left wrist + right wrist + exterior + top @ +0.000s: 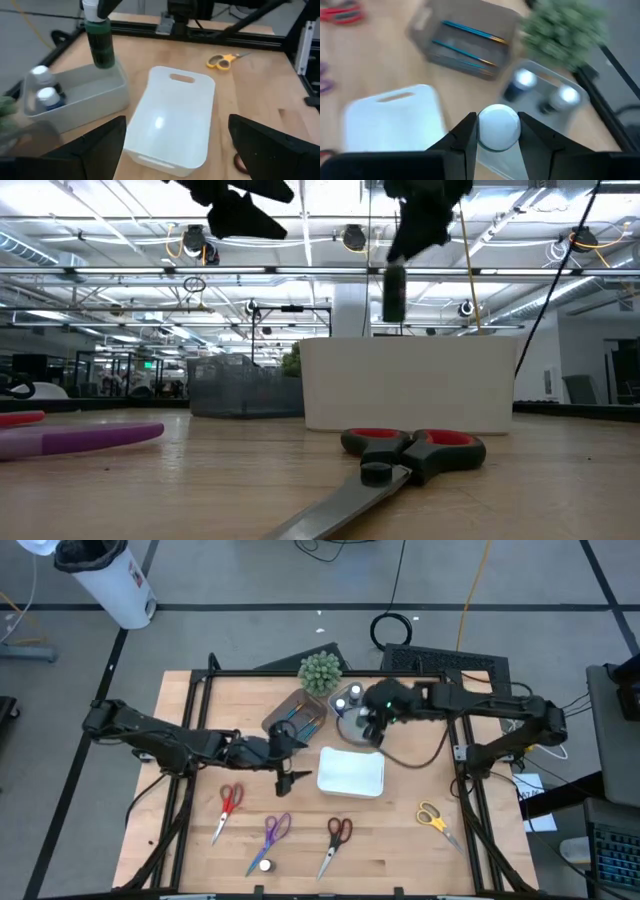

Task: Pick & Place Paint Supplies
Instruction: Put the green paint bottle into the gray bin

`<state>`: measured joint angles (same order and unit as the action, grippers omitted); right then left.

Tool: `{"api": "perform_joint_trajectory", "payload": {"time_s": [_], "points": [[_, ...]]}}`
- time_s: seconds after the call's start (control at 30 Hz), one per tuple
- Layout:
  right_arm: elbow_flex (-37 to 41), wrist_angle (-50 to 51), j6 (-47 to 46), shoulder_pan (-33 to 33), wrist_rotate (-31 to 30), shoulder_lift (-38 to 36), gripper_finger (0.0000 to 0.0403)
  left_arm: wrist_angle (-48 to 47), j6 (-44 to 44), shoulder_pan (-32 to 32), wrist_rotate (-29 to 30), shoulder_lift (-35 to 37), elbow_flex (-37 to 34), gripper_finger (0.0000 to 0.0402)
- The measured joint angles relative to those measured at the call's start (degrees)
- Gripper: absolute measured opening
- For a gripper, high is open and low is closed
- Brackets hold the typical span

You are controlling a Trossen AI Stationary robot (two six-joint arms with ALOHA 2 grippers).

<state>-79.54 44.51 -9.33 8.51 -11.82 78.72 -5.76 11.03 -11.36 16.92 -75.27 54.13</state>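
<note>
My right gripper [498, 125] is shut on a small dark bottle [100, 42] with a white cap and hangs over the pale blue-grey tray [350, 726]. Two more white-capped bottles [522, 82] [560, 97] stand in that tray. Blue-handled brushes [467, 42] lie in the brown tray [295, 715]. My left gripper [175, 150] is open above the table, near the white tray [350, 772]. Red [230, 802], purple [275, 830], dark-red [338, 835] and yellow [432, 818] scissors lie flat on the table. One more bottle [265, 865] stands by the purple scissors. My right gripper pinches the bottle's white cap [499, 140] between its two fingers, one on either side, coming from above and pointing down. The bottle [394, 290] hangs upright below the fingers, lifted clear above the pale tray.
The round green plant [320, 670] stands at the far side, beside the brown and pale trays. The white tray [172, 120] lies in the middle of the table. A black frame [200, 690] runs round the table edges. Bare wood shows near the front edge between the scissors.
</note>
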Motion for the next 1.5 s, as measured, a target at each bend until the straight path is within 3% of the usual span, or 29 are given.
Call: {"api": "perform_joint_trajectory", "payload": {"time_s": [0.17, 0.33, 0.47, 0.6, 1.37, 1.5], "points": [[5.29, -0.62, 0.94, 7.93, 0.4, -4.31, 0.0101, 1.32, 0.1, 0.27, 1.93, 6.95, -5.96, 0.0354], [10.93, -4.28, 1.49, 15.69, 6.48, -6.67, 0.0101, 4.42, 1.88, 1.72, 5.37, 14.64, -12.75, 0.0358], [17.34, -9.35, 2.95, 19.81, 10.58, -6.65, 0.0101, 5.93, 3.98, 3.18, 6.18, 18.57, -17.47, 0.0354], [22.6, -13.56, 3.15, 22.2, 10.92, -5.72, 0.0101, 6.49, 6.12, 4.33, 6.16, 20.25, -19.56, 0.0352], [33.92, -24.24, 2.96, 22.52, 13.43, -5.8, 0.0101, 7.49, 6.16, 5.01, 6.15, 20.05, -19.85, 0.0351], [34.07, -25.03, 2.93, 22.52, 13.45, -5.9, 0.0147, 7.49, 6.16, 5.01, 6.14, 20.05, -19.85, 0.0351]]}}
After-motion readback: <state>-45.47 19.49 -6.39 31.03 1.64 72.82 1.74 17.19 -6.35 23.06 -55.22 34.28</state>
